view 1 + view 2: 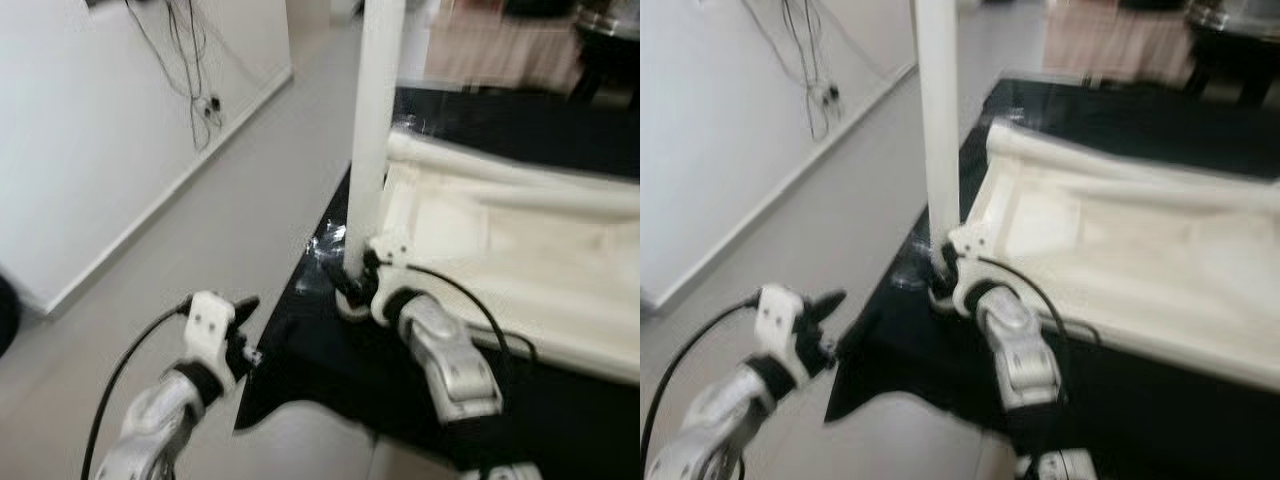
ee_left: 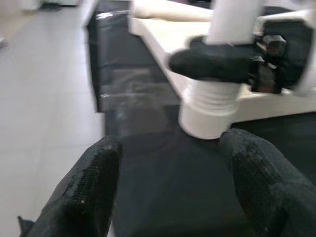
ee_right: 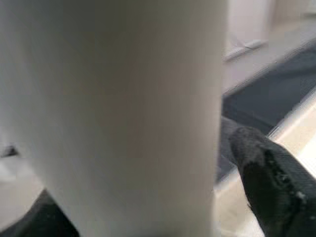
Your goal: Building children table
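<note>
One right gripper [image 1: 352, 278] clasps the upright white leg [image 1: 372, 130]; left gripper [image 2: 168, 182] spread.

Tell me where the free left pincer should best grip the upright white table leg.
Probably on the smooth round shaft of the table leg, above the right pincer clamped at its ribbed base. Come from the open floor side, since the tabletop blocks the other. The left pincer is open.
</note>
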Motion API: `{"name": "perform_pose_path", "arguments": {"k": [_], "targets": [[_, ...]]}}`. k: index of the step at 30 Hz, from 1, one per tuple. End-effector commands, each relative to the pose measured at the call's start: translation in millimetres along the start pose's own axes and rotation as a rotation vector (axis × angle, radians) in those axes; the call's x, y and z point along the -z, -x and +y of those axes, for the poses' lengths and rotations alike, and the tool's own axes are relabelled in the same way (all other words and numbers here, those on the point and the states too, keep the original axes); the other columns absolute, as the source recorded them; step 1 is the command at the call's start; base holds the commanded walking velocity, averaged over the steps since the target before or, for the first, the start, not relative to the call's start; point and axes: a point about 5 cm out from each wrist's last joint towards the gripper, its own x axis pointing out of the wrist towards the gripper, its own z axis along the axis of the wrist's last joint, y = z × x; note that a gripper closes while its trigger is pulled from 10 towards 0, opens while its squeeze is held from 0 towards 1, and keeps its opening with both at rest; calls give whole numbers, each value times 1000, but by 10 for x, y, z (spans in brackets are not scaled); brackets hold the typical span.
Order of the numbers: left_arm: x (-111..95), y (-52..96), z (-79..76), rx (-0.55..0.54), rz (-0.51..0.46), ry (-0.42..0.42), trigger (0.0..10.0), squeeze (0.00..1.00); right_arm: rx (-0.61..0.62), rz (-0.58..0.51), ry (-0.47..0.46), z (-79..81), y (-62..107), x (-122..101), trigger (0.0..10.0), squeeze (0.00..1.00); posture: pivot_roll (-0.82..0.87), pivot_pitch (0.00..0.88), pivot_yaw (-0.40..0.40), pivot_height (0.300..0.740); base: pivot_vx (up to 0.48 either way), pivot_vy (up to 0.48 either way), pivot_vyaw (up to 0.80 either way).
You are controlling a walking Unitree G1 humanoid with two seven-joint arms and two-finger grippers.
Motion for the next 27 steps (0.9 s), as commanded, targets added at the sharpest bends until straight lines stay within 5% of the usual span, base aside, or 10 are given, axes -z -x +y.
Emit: {"name": "perform_pose_path", "arguments": {"k": [1,3,5,11,12,13,14,22,27], "targets": [[59,12,-1,31,28,-7,10000,0,-123,-24,-16,49,-30,-73,10000,0,60,149,37,740,0,0,0],[80,-15,-50,88,29,-1,10000,0,-350,-45,23,25,-18,-174,10000,0,66,139,27,740,0,0,0],[94,-32,-85,121,28,-2,10000,0,-435,-45,52,-21,-20,-209,10000,0,67,134,20,740,0,0,0],[126,-77,-141,183,20,8,10000,0,-533,-34,45,-191,-87,-274,10000,0,67,125,9,740,0,0,0],[125,-105,-147,199,14,8,10000,0,-548,-41,36,-219,-110,-297,8235,0,63,119,9,740,0,0,0],[123,-123,-151,209,10,7,10000,0,-555,-46,31,-235,-125,-313,8235,0,63,119,9,740,0,0,0],[126,-144,-170,237,15,3,10000,0,-555,-55,24,-256,-138,-331,0,0,58,116,16,740,0,0,0],[164,-129,-221,309,44,3,10000,0,-581,-60,24,-308,-115,-315,0,0,47,117,22,740,0,0,0],[155,-153,-169,274,23,25,10000,0,-423,-38,81,-415,-24,-280,0,0,-4,123,15,740,0,0,0]]}}
